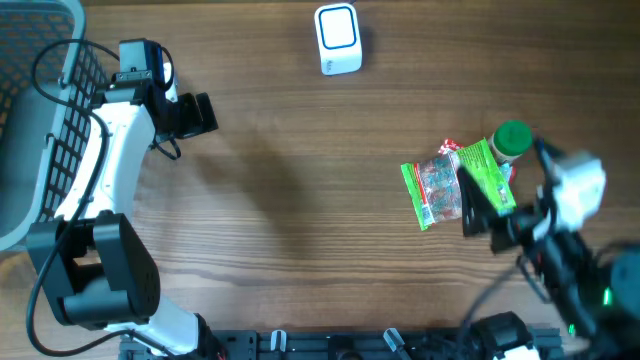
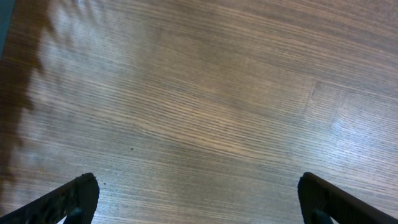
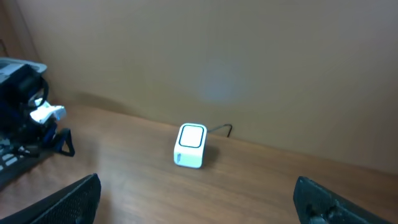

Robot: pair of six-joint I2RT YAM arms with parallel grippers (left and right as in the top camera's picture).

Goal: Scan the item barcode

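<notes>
Right gripper point(image 1: 472, 205) is standing wide, holding nothing, hanging high above the green packet point(image 1: 430, 192) beside a green-capped bottle point(image 1: 512, 138), probably lining up a pick. Scanner point(image 1: 337, 40) is waiting well apart. Left gripper point(image 1: 204, 113) is gaping, idle.

you can't read the print on the green packet point(image 1: 438, 190): it's too small, and the right gripper point(image 1: 482, 214) covers part of it. the bottle point(image 1: 512, 140) shows its green cap and part of its body. the basket point(image 1: 25, 120) runs off the left edge.
</notes>
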